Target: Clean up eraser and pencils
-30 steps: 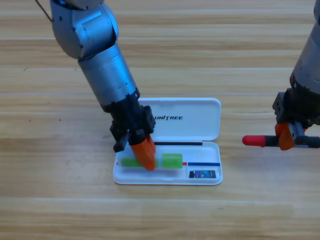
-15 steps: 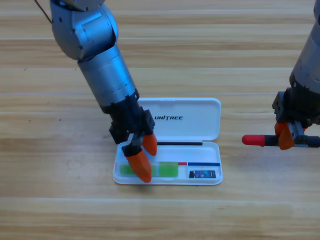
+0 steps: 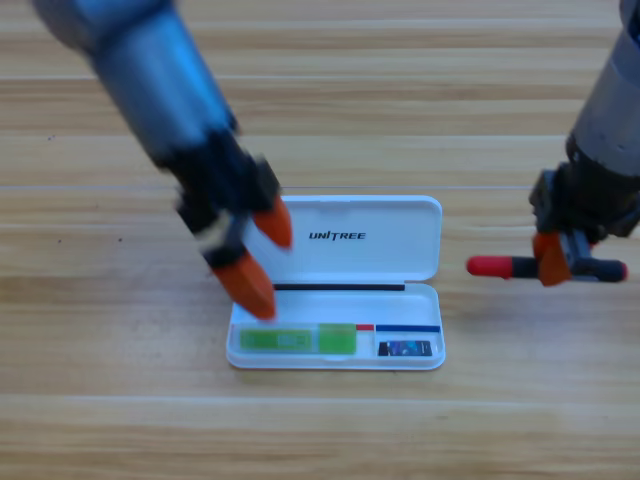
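Number of views: one, the high view; no second view, so no shared part of the scene.
Position: fixed above the pale wooden plank table (image 3: 420,90), looking down on it at a steep angle.
Facing: the table's far side lies at the picture's top edge, its near side at the bottom.
Arm entry: the grey left arm (image 3: 140,60) comes in from the upper left corner, the grey right arm (image 3: 615,110) from the upper right edge, cut off by the frame.
Nearness: close enough that the lettering on the lid of the open white plastic case (image 3: 400,225) reads plainly.
Framing: tabletop fills the whole picture; the case sits just below centre.
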`<state>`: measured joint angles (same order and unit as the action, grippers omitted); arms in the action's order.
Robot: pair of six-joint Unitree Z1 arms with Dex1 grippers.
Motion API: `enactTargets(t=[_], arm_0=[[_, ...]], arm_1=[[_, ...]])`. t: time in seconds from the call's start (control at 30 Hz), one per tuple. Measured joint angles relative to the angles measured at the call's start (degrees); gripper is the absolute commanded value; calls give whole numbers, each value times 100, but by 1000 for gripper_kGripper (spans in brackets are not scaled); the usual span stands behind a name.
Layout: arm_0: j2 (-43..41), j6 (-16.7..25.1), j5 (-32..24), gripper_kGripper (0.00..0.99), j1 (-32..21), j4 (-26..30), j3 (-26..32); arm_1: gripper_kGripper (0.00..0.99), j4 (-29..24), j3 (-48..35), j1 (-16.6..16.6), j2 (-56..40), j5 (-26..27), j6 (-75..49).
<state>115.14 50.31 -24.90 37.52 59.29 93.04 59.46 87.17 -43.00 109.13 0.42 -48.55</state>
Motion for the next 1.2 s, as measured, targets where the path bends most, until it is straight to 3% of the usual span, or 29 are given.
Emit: enactTargets(t=[0.17, 0.4, 0.77, 0.87, 1.07, 1.1, 1.2], arm_0=[[-1522, 0, 57, 990, -327, 212, -1], [-2905, 182, 41, 990, -1597, 270, -315], [-3040, 870, -716, 990, -3260, 190, -1421], [-3098, 880, -723, 990, -3425, -36, -1769], [-3138, 930, -723, 990, -3519, -37, -1894], [-3144, 933, -723, 990, -3520, -37, -1927], [-3158, 970, -723, 990, -3520, -37, -1997]], arm_1=[[0, 13, 475, -244, 84, 0, 188], [0, 154, 1504, -574, 908, 0, 381], [0, 181, 2425, -910, 1979, 0, 501], [0, 181, 2596, -951, 2131, -1, 508], [0, 181, 2744, -988, 2311, -14, 525], [43, 181, 2766, -989, 2324, -14, 527], [676, 181, 2814, -989, 2369, -15, 544]])
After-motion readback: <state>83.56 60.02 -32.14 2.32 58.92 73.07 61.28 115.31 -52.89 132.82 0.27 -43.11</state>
